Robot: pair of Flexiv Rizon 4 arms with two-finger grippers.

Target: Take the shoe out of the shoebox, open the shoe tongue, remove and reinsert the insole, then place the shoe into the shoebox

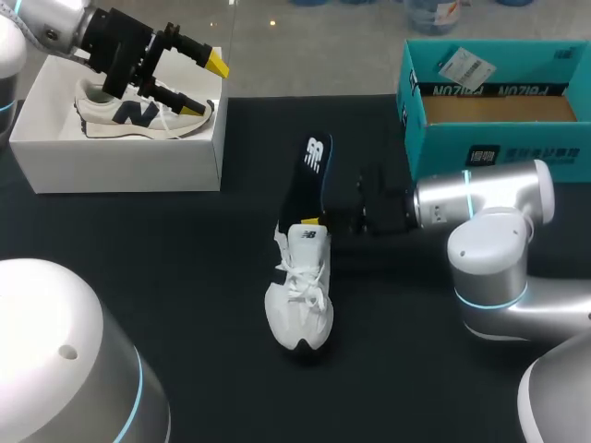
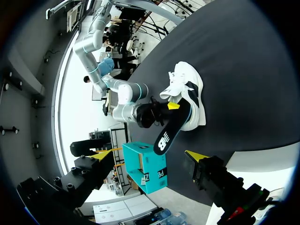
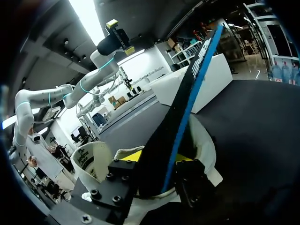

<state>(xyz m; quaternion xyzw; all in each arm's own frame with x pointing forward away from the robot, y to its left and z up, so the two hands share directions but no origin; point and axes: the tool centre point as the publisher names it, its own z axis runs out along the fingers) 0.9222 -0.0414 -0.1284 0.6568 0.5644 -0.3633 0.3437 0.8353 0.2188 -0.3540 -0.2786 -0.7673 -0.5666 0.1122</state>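
shoe sits white and laced mid-way on the black table in the head view, its dark insole rising from the collar, pinched by your right gripper. your left gripper hangs wide apart over the white shoebox, where a second shoe lies. left wrist view: your left gripper gapes, shoe and insole ahead. right wrist view: both yellow tips clamp the insole, shoe beneath.

The shoe lies mid-table, its insole sticking out toward the far edge. The left box sits at the far left corner (a second shoe inside), the right box at the far right.
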